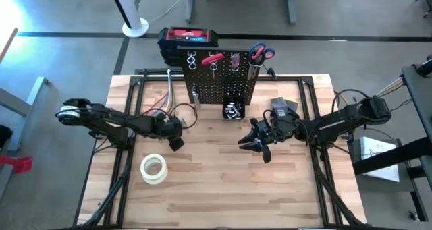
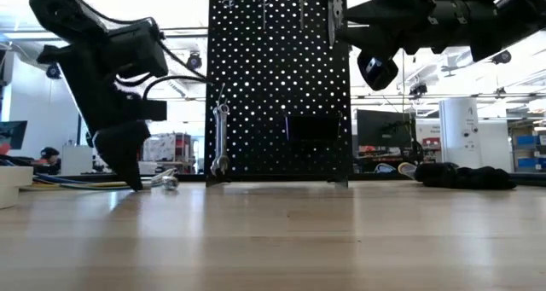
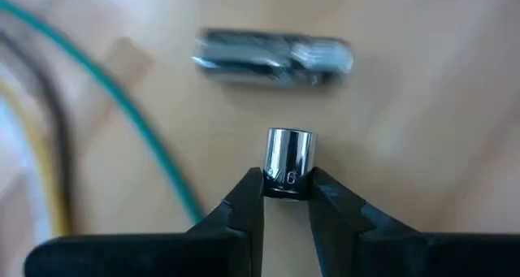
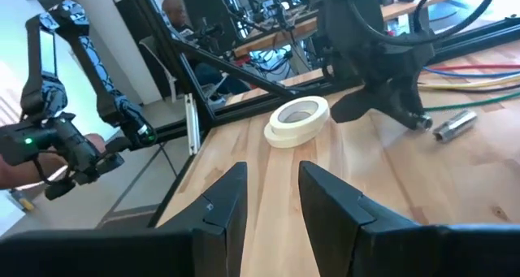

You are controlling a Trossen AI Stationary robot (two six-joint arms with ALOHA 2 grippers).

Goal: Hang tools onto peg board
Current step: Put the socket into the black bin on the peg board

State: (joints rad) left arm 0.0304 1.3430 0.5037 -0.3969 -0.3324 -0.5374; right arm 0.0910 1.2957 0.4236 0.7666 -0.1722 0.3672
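A small silver socket lies on the wooden table between the fingertips of my left gripper, which slants down at the table's left middle. A longer silver socket lies just beyond it. The black peg board stands upright at the far middle. Red-handled scissors and a red clamp-like tool sit at its top, and a wrench hangs on its face. My right gripper hovers level and open right of centre, with nothing between its fingers. My left gripper pinches the small socket's near end between its two fingertips, one on each side of the round wall. The fingers come slanting down from above and lie along the socket. The socket's far end sticks out past the tips; it seems to rest on the table.
A white tape roll lies near the left front. Coloured wires run beside the sockets. A black glove lies right of the board, whose small bin holds silver bits. A red-and-black toolbox stands behind the table.
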